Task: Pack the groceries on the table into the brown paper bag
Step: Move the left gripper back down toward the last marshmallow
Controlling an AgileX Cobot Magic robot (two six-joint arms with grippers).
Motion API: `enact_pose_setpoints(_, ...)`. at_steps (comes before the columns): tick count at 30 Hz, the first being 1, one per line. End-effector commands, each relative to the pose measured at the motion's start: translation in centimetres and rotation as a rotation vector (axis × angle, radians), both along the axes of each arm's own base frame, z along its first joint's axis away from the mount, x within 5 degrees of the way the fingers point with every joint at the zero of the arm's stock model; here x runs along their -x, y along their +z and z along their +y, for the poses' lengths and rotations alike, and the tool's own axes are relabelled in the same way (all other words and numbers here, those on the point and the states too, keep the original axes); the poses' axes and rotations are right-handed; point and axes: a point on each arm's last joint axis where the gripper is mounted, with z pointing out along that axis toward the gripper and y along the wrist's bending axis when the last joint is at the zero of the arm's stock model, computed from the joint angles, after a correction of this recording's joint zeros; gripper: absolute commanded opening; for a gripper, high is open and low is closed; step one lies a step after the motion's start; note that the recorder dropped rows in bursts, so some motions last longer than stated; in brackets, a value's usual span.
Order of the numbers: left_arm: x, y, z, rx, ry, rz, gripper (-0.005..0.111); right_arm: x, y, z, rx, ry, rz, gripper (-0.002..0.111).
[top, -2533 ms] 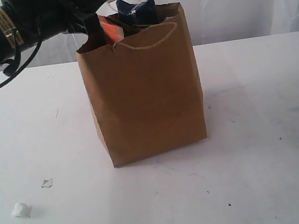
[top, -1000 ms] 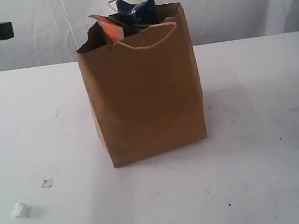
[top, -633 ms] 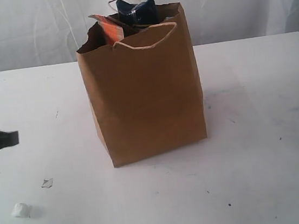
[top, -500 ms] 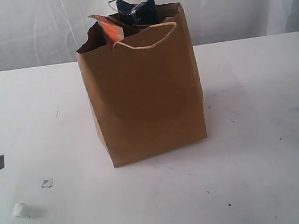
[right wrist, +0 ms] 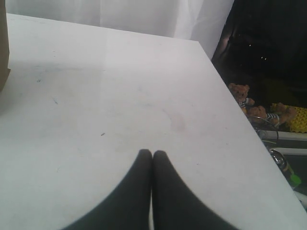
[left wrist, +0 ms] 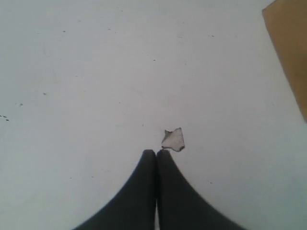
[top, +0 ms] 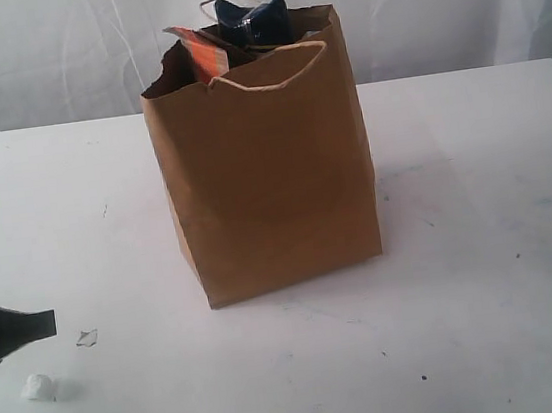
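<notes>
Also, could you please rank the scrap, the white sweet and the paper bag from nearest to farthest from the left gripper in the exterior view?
1. Scrap: on the table, just off the tips of the left gripper.
2. White sweet: nearer the front edge, at the far left.
3. Paper bag: mid-table, well to the right.

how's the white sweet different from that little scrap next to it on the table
The white sweet is a plump, rounded lump; the scrap is flat and jagged. The sweet is plain white; the scrap looks greyish with dark edges. Both are small and lie on the table, outside the paper bag.
</notes>
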Motion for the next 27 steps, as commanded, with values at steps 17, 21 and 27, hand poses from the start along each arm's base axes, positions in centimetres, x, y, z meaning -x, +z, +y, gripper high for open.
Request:
enact_pose_setpoints(17,0.2,0.1,-1.0,-0.038,-0.200,-0.156,0.000,0.0,0.0,-0.1,0.008,-0.008,-0.006,0.000)
enact_pose_setpoints(21,0.4,-0.3,-0.5,-0.268,-0.334,-0.169,0.000,0.0,0.0,-0.1,0.008,-0.008,-0.006,0.000)
enact_pose_setpoints(27,2.1,-1.9,2.3,-0.260,0.089,0.205,0.000,0.0,0.0,-0.1,0.008,-0.008,-0.006,0.000)
